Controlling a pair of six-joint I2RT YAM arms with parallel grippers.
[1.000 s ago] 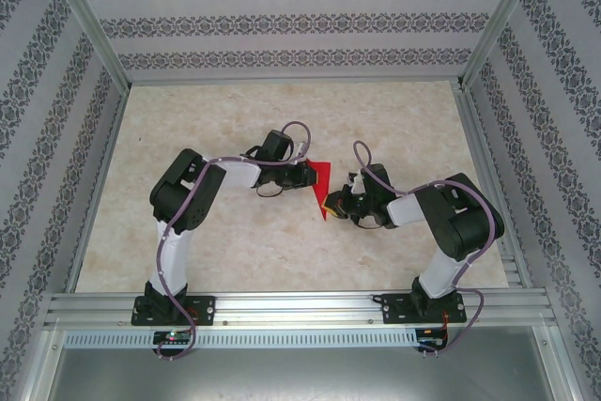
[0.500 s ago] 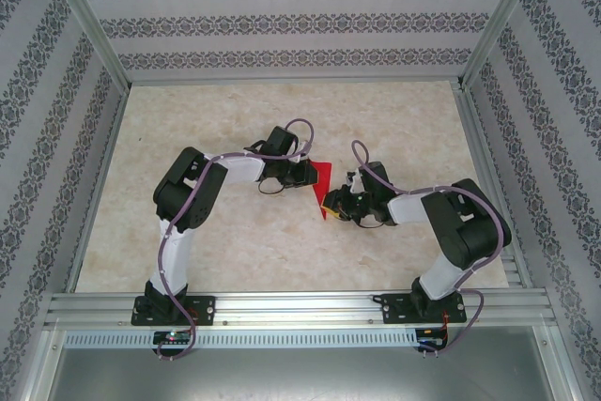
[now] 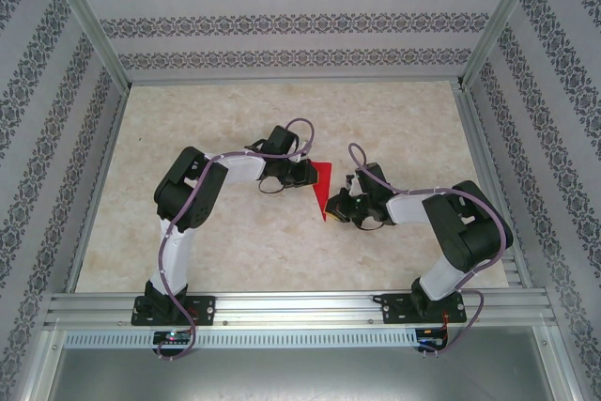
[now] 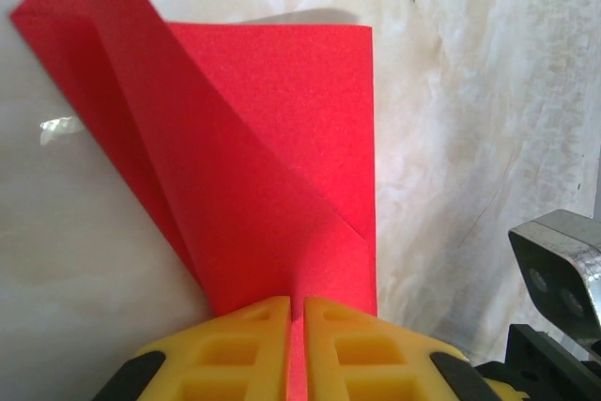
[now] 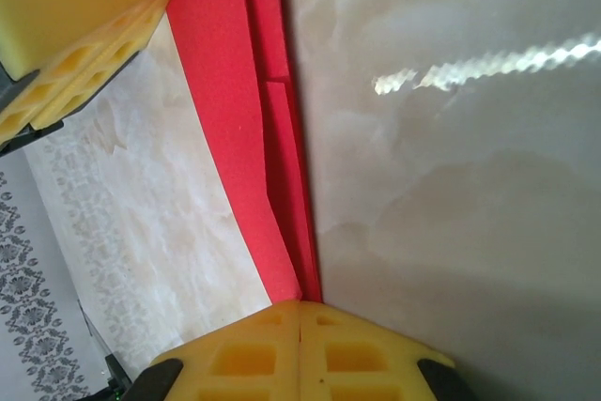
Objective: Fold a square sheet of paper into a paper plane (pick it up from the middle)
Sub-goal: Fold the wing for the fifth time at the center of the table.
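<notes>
The red paper, folded into a pointed paper plane shape, lies on the table between both arms. My left gripper is shut on its left edge. In the left wrist view, the yellow fingers pinch the paper, and a strip of red shows between them. A diagonal flap lies over the paper's face. My right gripper is shut on the paper's near tip. In the right wrist view, the layered paper runs edge-on into the closed fingertips.
The pale marble tabletop lies beneath. Patterned walls and a metal frame close it in on three sides. My left gripper's yellow finger shows in the top left of the right wrist view. A metal part of the right arm shows in the left wrist view.
The left wrist has stayed in place. The right gripper has crept slightly left along the paper's lower tip. The paper stays held between them.
</notes>
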